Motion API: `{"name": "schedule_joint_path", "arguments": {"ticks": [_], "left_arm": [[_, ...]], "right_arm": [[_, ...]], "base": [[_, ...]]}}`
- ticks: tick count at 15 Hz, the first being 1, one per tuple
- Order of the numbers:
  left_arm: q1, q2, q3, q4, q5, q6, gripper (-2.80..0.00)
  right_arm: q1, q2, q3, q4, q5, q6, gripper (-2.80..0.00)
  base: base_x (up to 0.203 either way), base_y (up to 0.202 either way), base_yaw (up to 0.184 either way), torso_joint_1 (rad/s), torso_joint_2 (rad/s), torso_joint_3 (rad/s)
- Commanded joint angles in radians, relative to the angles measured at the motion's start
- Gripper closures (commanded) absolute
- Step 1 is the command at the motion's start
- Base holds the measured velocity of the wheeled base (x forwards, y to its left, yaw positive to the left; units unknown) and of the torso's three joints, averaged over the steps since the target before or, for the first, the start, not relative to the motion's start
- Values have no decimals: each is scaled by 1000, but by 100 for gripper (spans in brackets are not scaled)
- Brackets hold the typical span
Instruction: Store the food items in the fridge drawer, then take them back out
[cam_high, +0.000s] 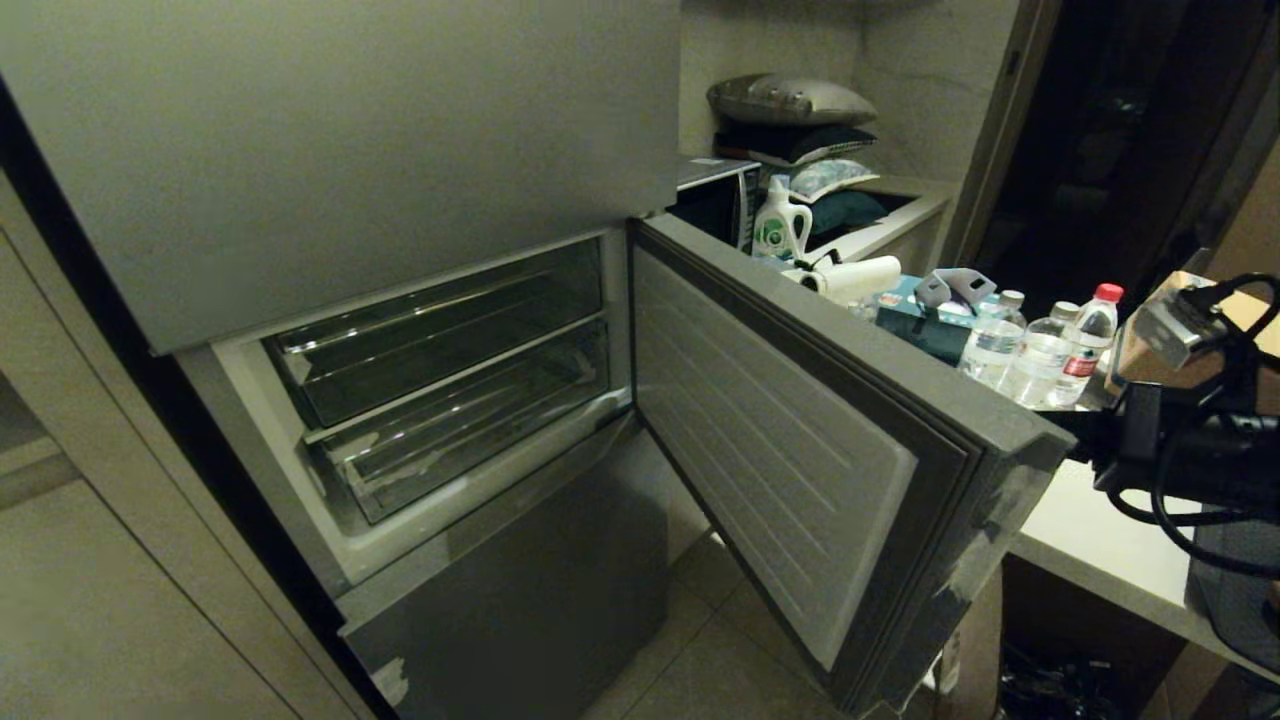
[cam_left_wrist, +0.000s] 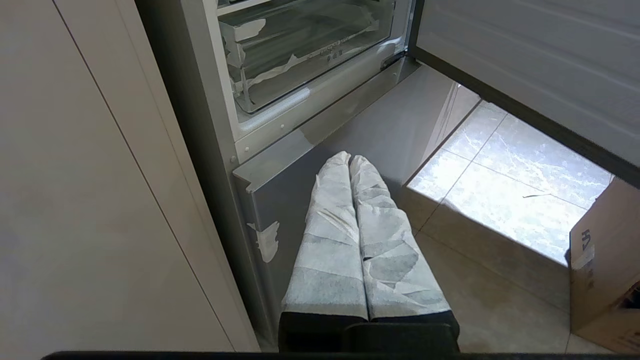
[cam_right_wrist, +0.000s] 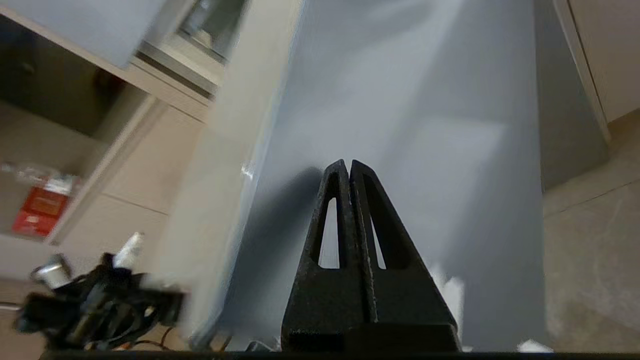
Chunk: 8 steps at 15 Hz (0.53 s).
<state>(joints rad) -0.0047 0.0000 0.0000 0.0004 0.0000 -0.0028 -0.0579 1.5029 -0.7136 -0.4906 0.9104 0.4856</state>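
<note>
The fridge's middle door stands swung open to the right. Inside are two clear bins; the lower, deeper one is the fridge drawer, pushed in, and its front lip shows in the left wrist view as the fridge drawer. No food items are in view. My right gripper is shut with nothing in it, close to the grey outer face of the door; part of it shows with its arm at the head view's right edge. My left gripper, its fingers wrapped in white, hangs shut and parked low before the fridge's bottom door.
A counter behind the open door carries water bottles, a tissue box, a paper roll and a detergent jug. A cardboard box stands on the tiled floor. Cabinet panels flank the fridge's left.
</note>
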Motion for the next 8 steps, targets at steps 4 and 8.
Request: {"name": "schedule_joint_path", "arguments": {"ticks": [4, 8], "left_arm": [[0, 2, 0, 0, 0, 0, 0], [0, 2, 0, 1, 0, 0, 0]], "right_arm": [[188, 120, -81, -6, -103, 2, 0], [321, 177, -170, -7, -146, 3, 0]], "base": [[0, 0, 0, 0, 0, 0], [0, 0, 0, 0, 0, 0]]}}
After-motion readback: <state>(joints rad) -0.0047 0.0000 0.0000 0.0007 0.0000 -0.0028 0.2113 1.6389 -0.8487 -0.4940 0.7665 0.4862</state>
